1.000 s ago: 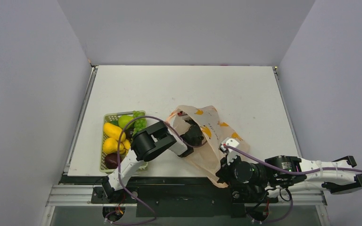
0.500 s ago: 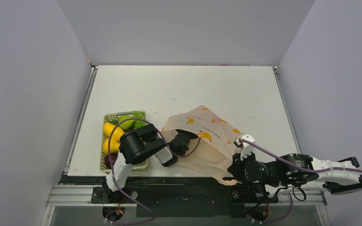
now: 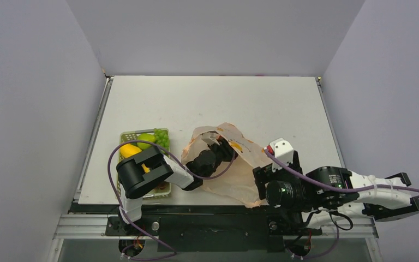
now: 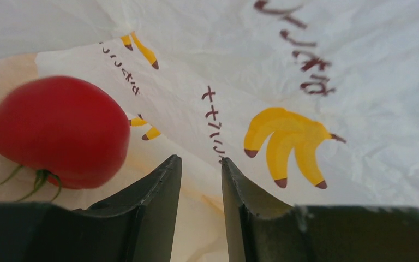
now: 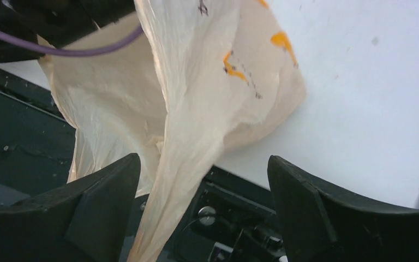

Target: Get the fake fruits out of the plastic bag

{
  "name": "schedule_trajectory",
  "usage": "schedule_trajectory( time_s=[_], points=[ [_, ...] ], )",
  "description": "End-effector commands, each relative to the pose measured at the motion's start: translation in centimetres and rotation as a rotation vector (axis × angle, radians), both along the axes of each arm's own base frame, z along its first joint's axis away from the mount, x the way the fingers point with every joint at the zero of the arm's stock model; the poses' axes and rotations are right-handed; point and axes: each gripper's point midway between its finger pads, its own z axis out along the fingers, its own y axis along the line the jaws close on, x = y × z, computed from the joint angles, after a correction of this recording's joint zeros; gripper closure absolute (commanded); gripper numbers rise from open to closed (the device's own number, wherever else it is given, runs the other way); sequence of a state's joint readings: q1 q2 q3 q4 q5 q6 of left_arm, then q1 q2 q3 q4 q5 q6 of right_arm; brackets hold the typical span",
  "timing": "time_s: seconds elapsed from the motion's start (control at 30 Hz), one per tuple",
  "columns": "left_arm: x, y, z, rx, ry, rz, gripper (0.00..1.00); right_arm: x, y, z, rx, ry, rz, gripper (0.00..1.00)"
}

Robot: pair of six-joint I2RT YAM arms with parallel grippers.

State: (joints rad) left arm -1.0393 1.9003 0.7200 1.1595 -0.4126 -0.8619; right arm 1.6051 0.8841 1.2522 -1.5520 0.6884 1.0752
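Left hand [image 4: 201, 180] inside plastic bag [image 3: 234, 180], nearly closed on nothing, beside red tomato [image 4: 57, 131]; right hand [image 5: 204, 185] spread wide, empty.

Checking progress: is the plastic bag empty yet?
Not empty. The left wrist view, from inside the plastic bag, shows a red fake fruit lying beside the left end effector.

The plastic bag [image 3: 226, 164] is lying on the table [image 3: 213, 103] near its front edge, about midway across. The left gripper [image 3: 225, 148] is reaching into the bag's mouth from the left. Inside, a tomato-shaped fake fruit [image 4: 59, 131] is sitting just left of the left gripper's [image 4: 201, 169] fingertips. The basket [image 3: 126, 135] is standing to the bag's left, holding other fake fruits [image 3: 154, 138]. The right gripper [image 5: 204, 180] is sitting astride the bag's near right corner, at the table's front edge.
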Motion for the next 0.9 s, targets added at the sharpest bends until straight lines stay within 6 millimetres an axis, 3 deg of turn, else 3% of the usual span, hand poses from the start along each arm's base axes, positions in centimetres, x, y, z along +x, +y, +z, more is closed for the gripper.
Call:
schedule_trajectory(
  time_s=[0.0, 0.13, 0.23, 0.47, 0.67, 0.73, 0.8, 0.83, 0.87],
  points=[
    [-0.4, -0.7, 0.2, -0.05, 0.045, -0.032, 0.69, 2.7, 1.1, 4.7, -0.121, -0.223, 0.092, 0.15],
    [-0.3, -0.5, -0.1, -0.057, 0.058, -0.014, 0.69, 3.8, 3.5, 6.5, -0.178, -0.245, 0.174, 0.14],
    [-0.3, -0.4, -0.5, -0.048, 0.071, -0.012, 0.69, 5.3, 4.0, 7.0, -0.184, -0.213, 0.183, 0.14],
    [-0.4, -0.2, -0.7, -0.042, 0.087, -0.006, 0.65, 4.6, 7.4, 1.2, -0.256, -0.081, 0.398, 0.15],
    [-0.6, -0.2, -1.0, 0.017, 0.107, -0.014, 0.62, 6.9, 9.4, -2.0, -0.286, -0.103, 0.359, 0.16],
    [-0.7, 0.2, -1.1, 0.026, 0.118, -0.006, 0.57, 9.1, 7.9, -2.2, -0.386, -0.186, 0.227, 0.21],
    [-0.8, 1.0, -1.2, 0.037, 0.125, 0.005, 0.54, 11.3, 5.0, -2.2, -0.542, -0.298, 0.061, 0.4],
    [-0.8, 1.4, -1.3, 0.046, 0.129, 0.012, 0.54, 11.3, 4.7, -2.7, -0.573, -0.298, 0.057, 0.57],
    [-0.9, 1.8, -1.3, 0.066, 0.139, 0.019, 0.54, 11.3, 4.6, -2.8, -0.578, -0.304, 0.051, 0.64]
  ],
)
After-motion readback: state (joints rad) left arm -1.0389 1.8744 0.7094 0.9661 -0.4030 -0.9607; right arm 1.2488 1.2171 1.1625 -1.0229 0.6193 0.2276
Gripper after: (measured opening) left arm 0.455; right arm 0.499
